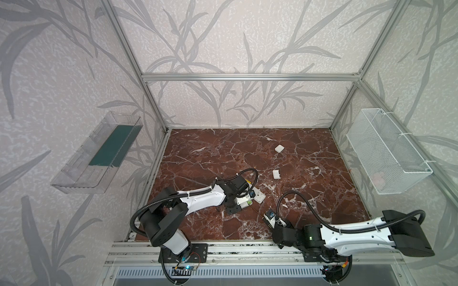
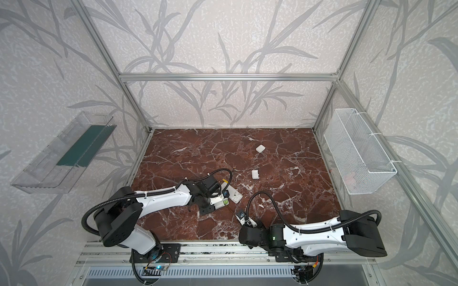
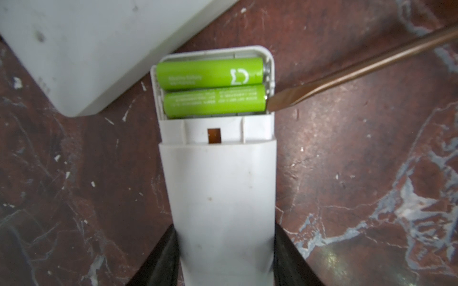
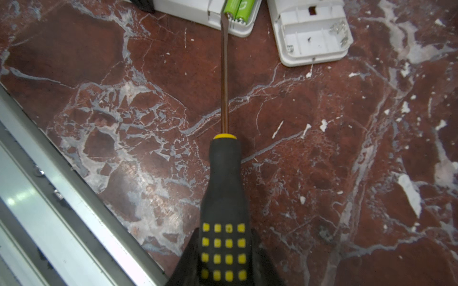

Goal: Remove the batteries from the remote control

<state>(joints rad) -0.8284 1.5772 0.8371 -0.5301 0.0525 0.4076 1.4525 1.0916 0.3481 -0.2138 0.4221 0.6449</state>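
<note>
Left gripper [image 3: 224, 250] clamps remote [image 3: 218, 185]; right gripper [image 4: 224, 262] clamps screwdriver [image 4: 224, 173], tip against batteries [image 3: 213, 101]. Two, lime-green: likely light, rigid, slick, spring-seated; lever at tip-side end.

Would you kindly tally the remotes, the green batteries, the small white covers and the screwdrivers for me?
remotes: 2
green batteries: 2
white covers: 2
screwdriver: 1
Total: 7
</note>
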